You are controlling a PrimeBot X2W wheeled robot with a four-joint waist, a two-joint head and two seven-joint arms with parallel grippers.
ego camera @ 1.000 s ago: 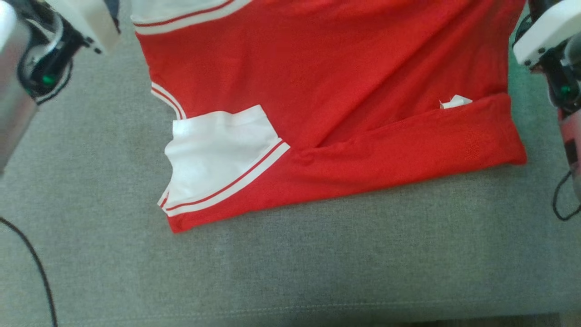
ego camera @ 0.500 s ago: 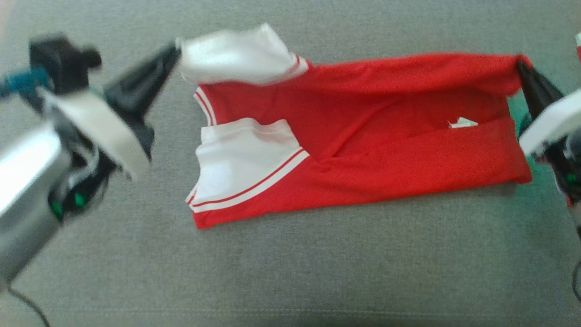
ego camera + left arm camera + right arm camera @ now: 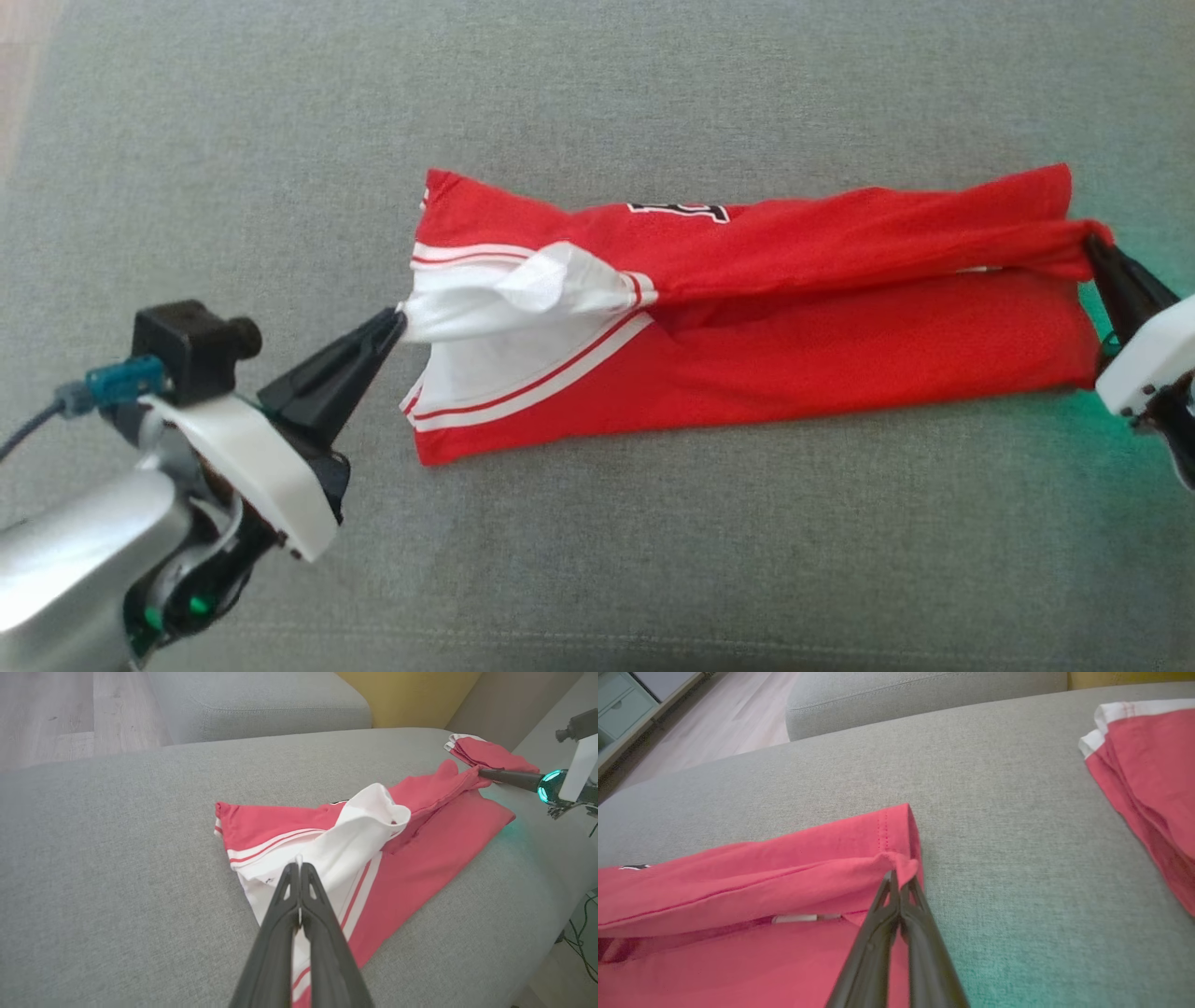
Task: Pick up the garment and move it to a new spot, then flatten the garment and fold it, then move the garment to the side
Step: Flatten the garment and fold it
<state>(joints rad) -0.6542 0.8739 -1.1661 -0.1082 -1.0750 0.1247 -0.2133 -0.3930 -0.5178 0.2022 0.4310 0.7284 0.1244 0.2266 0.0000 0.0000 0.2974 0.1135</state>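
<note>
— What colour is that garment point(image 3: 794, 345)?
— Mostly red. It has a white sleeve point(image 3: 523, 289) trimmed with 2 white bands and a thin red line between them, and a black mark point(image 3: 677, 210) outlined in white.
— And the cushion point(image 3: 653, 560) under it?
— Plain grey weave, tinted green beside the right gripper point(image 3: 1090, 243).
— The grippers?
— Black fingers point(image 3: 327, 383) and white housings point(image 3: 252, 467) on both. The left gripper point(image 3: 400, 319) carries a blue plug point(image 3: 121, 383). A folded piece point(image 3: 1148, 765) nearby is red with a white hem, and the floor point(image 3: 70, 709) is pale wood
</note>
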